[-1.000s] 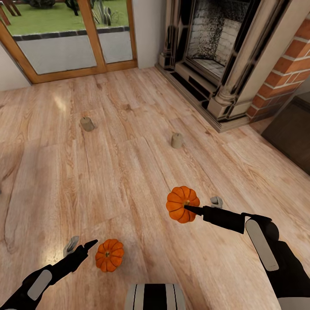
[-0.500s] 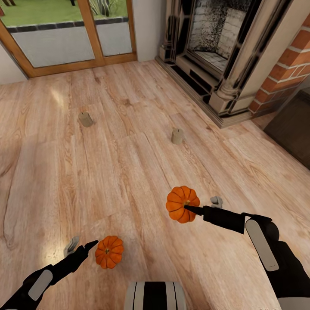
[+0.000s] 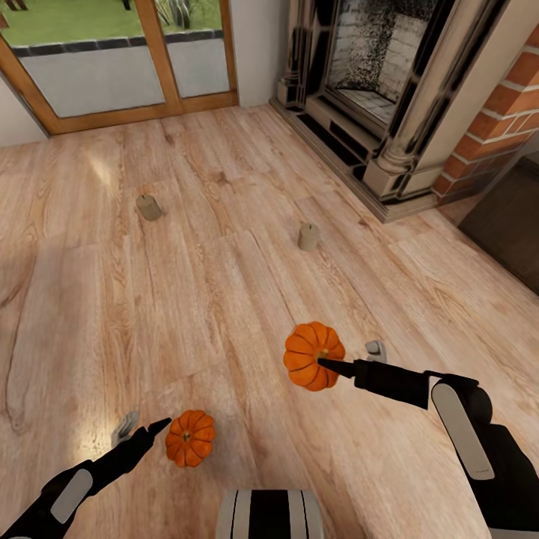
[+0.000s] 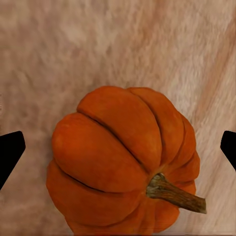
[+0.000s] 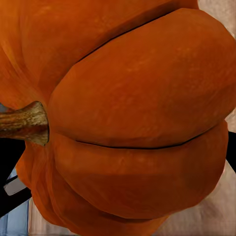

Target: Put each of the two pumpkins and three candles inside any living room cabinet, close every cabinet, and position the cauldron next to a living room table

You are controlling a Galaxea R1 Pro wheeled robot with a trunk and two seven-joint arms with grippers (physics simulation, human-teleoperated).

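My right gripper point(image 3: 349, 356) is shut on one orange pumpkin point(image 3: 313, 355) and holds it above the wooden floor; the right wrist view has this pumpkin point(image 5: 132, 123) close up, stem sideways. The second pumpkin point(image 3: 189, 438) lies on the floor just right of my left gripper point(image 3: 147, 424), which is open. In the left wrist view that pumpkin point(image 4: 123, 162) sits between the two dark fingertips point(image 4: 11, 152) without touching them. Two grey-beige candles stand on the floor farther off, one on the left point(image 3: 148, 207) and one nearer the middle point(image 3: 308, 236). A dark brown cabinet point(image 3: 509, 224) shows at the right edge.
A stone fireplace point(image 3: 389, 97) with a brick side point(image 3: 501, 112) stands at the back right. A wood-framed glass door point(image 3: 112, 67) to the garden is at the back left. Open wooden floor point(image 3: 224, 299) lies between them.
The camera tilted slightly at first, shifting the whole picture. Since then my right gripper has carried its pumpkin a little to the left. The left gripper and floor pumpkin have stayed put.
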